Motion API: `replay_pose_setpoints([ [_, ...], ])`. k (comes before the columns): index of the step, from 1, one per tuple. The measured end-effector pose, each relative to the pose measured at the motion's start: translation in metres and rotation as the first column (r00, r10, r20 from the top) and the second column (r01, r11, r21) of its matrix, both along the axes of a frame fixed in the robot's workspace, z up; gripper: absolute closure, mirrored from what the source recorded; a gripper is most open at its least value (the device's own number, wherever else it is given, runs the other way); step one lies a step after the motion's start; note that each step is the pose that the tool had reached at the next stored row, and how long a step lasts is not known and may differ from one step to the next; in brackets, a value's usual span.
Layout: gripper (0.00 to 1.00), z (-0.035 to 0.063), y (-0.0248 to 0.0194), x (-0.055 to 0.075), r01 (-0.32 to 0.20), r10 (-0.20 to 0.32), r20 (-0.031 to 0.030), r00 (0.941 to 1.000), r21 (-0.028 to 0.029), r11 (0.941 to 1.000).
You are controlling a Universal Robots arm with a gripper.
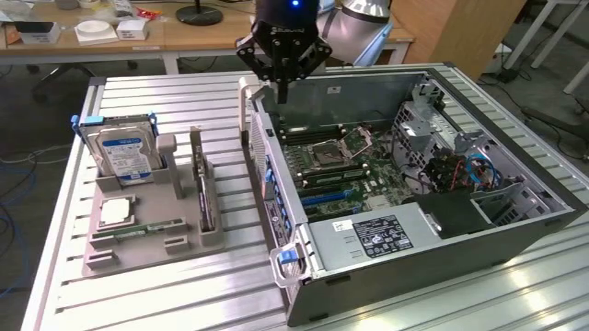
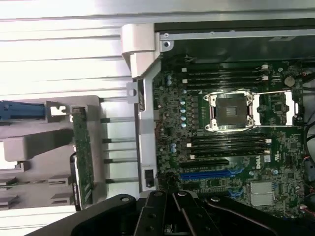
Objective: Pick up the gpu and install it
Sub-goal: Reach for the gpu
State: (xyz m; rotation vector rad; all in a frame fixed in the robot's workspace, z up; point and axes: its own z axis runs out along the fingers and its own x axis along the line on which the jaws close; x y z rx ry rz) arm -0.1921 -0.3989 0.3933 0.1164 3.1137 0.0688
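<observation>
The gpu (image 1: 205,196) stands on edge in a slot of the grey holder tray (image 1: 156,252), on the exterior view's left of the open computer case (image 1: 515,227). In the wrist view the gpu (image 2: 82,157) shows as a narrow green board with a dark face behind it. My gripper (image 1: 281,93) hangs above the case's front wall, well away from the gpu. Its fingers are shut together with nothing between them. The gripper (image 2: 172,216) looks down on the motherboard (image 2: 172,103), which has a blue slot (image 2: 209,174).
The tray also holds a silver hard drive (image 1: 124,155) with a blue-white label, a processor chip (image 1: 118,210) and a green memory stick (image 1: 147,227). The case sits on a slatted metal table (image 1: 184,296). A desk with boxes (image 1: 101,31) stands behind.
</observation>
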Motion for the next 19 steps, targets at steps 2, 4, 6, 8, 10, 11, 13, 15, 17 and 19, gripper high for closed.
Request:
replay_pose_setpoints([
  [2, 0.9, 0.0, 0.0, -0.009, 0.0, 0.0, -0.0001, 1.0, 0.0, 1.0],
  [4, 0.9, 0.0, -0.0001, -0.018, 0.0, 0.0, 0.0, 1.0, 0.0, 1.0],
  [6, 0.9, 0.0, -0.0001, -0.027, 0.0, 0.0, 0.0, 1.0, 0.0001, 1.0],
  [8, 0.9, 0.0, -0.0002, -0.036, 0.0, 0.0, 0.0, 1.0, 0.0, 1.0],
  [10, 0.9, 0.0, -0.0003, -0.045, 0.0, 0.0, 0.0, 1.0, 0.0001, 1.0],
  [11, 0.9, 0.0, -0.0003, -0.05, 0.0, 0.0, 0.0, 1.0, 0.0, 1.0],
  [13, 0.9, 0.0, -0.0004, -0.059, 0.0, 0.0, -0.0001, 1.0, 0.0, 1.0],
  [15, 0.9, 0.0, -0.0004, -0.068, 0.0, 0.0, 0.0, 1.0, 0.0, 1.0],
  [17, 0.9, -0.0001, -0.0005, -0.077, 0.0, 0.0, 0.0, 1.0, 0.0001, 1.0],
  [19, 0.9, 0.0, -0.0006, -0.086, 0.0, 0.0, 0.0, 1.0, 0.0, 1.0],
])
